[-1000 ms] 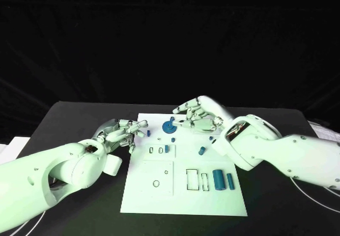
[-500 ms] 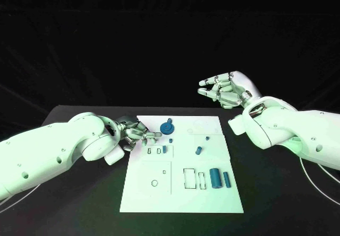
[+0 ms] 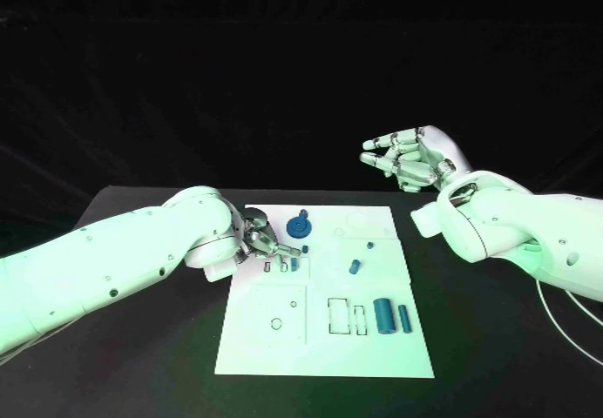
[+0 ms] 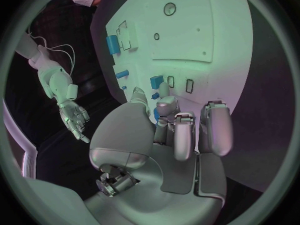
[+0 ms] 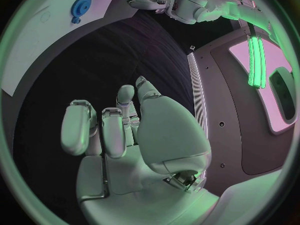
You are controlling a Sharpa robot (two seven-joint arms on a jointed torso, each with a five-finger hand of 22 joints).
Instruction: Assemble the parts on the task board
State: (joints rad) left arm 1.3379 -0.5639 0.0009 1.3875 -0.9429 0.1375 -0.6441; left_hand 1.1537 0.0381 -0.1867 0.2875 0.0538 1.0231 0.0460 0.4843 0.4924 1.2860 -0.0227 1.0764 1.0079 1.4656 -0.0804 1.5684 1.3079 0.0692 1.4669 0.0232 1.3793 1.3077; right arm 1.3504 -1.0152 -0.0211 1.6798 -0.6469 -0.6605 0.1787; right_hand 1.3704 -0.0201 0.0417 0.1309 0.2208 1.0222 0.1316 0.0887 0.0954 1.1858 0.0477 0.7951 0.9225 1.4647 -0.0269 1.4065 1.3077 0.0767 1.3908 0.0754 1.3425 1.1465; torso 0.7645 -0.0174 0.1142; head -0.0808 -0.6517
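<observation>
Reaching over the white rectangular task board (image 3: 329,296) on the black bench (image 3: 503,348), left hand (image 3: 264,241) hovers, fingers curled, apparently empty | small blue upright peg (image 3: 294,262) sits just beside its fingertips, long axis along the board | right hand (image 3: 409,157) raised well clear, fingers loosely curled, empty | left hand nearer.
</observation>
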